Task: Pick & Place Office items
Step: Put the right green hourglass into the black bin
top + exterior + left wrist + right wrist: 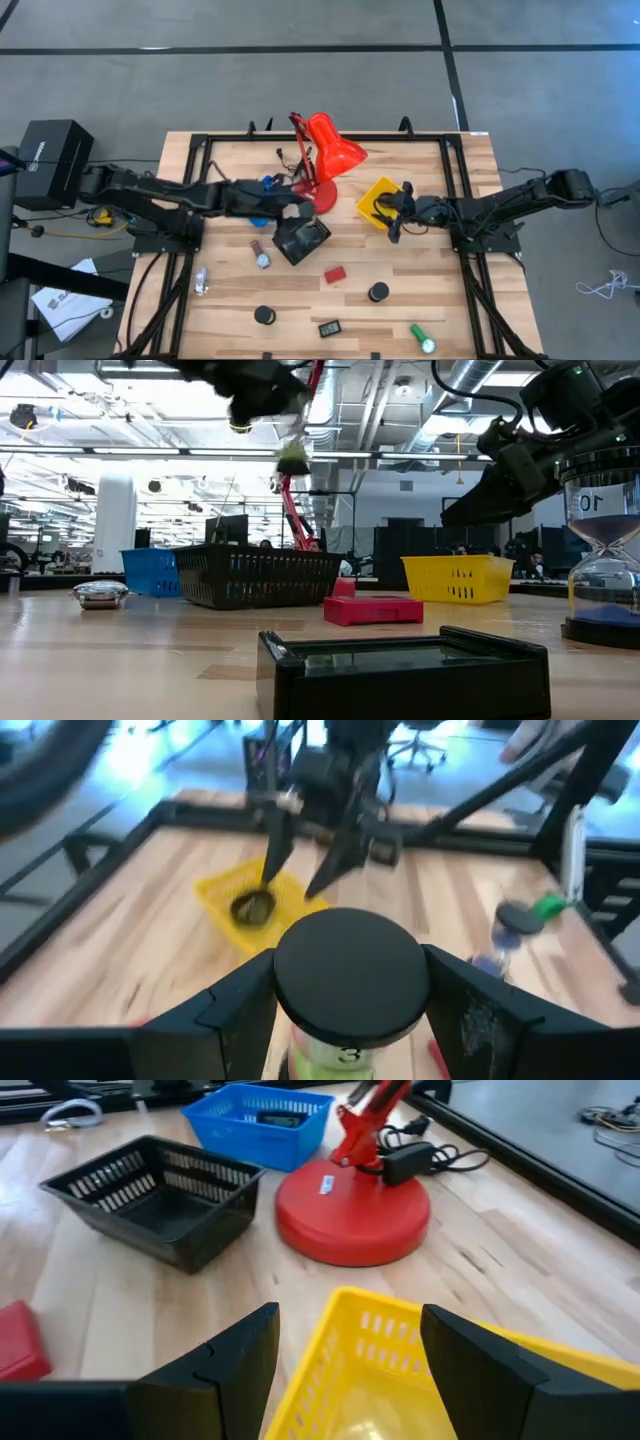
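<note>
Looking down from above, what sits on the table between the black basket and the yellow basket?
In the high view, the red lamp's round base sits between the black basket and the yellow basket. The right wrist view shows the same.

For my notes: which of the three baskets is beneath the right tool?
The yellow basket; the black basket and blue basket stand farther off, beside the red lamp.

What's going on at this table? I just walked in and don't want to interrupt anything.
The robot is sorting small office items into trays. The left gripper holds a small green sand timer with a black cap, raised above the table near the red desk lamp. The right gripper hangs open over the yellow tray, where a dark item lies. A red block, black discs and a green cylinder are on the table.
</note>
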